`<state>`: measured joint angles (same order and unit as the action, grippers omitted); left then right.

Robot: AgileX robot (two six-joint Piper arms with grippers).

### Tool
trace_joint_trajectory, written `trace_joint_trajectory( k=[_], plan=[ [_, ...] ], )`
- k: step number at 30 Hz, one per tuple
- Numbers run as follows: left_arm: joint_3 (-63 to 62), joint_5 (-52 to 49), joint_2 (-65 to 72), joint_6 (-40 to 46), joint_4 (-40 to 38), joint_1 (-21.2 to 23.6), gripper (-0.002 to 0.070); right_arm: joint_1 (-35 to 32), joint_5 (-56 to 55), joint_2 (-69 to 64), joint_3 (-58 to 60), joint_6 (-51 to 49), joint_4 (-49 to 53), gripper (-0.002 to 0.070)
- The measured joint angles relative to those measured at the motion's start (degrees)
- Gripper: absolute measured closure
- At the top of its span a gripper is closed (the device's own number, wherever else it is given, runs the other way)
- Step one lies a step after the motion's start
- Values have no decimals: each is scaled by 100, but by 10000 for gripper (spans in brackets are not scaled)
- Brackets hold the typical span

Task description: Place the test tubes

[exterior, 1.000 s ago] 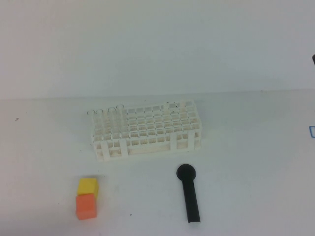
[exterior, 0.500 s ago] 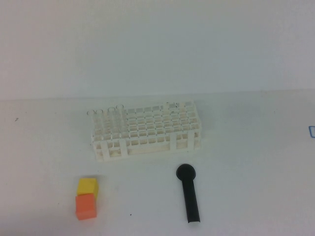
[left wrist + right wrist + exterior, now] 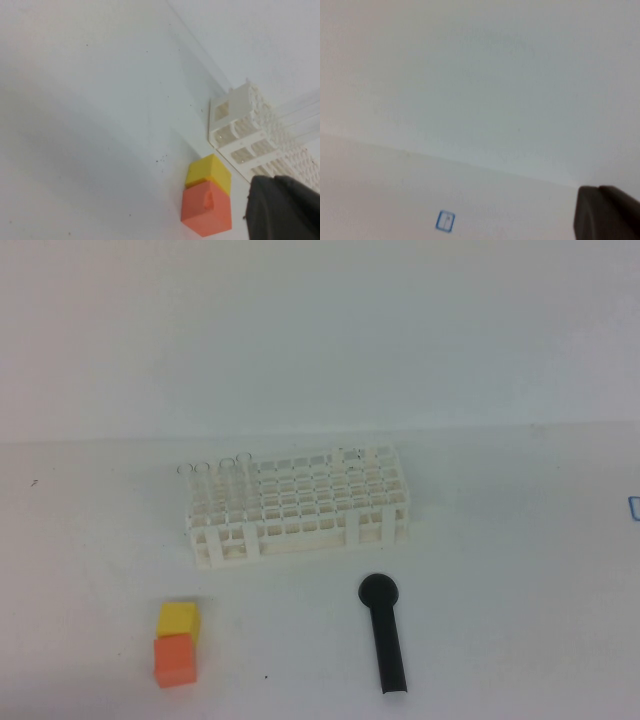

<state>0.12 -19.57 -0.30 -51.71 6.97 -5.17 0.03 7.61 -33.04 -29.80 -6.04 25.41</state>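
Observation:
A white test tube rack (image 3: 300, 505) stands mid-table. Several clear test tubes (image 3: 215, 485) stand upright in its left end, and the other holes look bare. Neither arm shows in the high view. My left gripper (image 3: 274, 179) is shut on nothing, hanging near the rack's left end (image 3: 235, 125) and above the cubes. The clear tubes (image 3: 300, 112) stick out of the rack there. My right gripper (image 3: 598, 189) is shut and holds nothing, off to the table's right side over bare surface.
A black tool with a round head (image 3: 384, 635) lies in front of the rack. A yellow cube (image 3: 178, 619) and an orange cube (image 3: 175, 659) touch at the front left. A small blue mark (image 3: 634, 507) sits at the right edge.
A dark sliver of the right arm at the high view's right edge one second ago has left the frame. Nothing on the table has moved.

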Motion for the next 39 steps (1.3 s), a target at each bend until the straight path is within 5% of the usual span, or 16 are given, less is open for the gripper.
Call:
trace_joint_trajectory(
  k=[12,25,33,39],
  plan=[
    [0,0,0,87,2,0,676,-214,13,2830,2949,-887,-85,678],
    [0,-23,0,87,205,0,676,-218,-504,3373,3153,-1350,-113,678],
    [0,-23,0,262,218,0,676,-218,-819,3373,3153,651,-1900,678],
    [0,-23,0,261,218,0,676,-218,-298,3373,3153,1062,-2151,678]
  ],
)
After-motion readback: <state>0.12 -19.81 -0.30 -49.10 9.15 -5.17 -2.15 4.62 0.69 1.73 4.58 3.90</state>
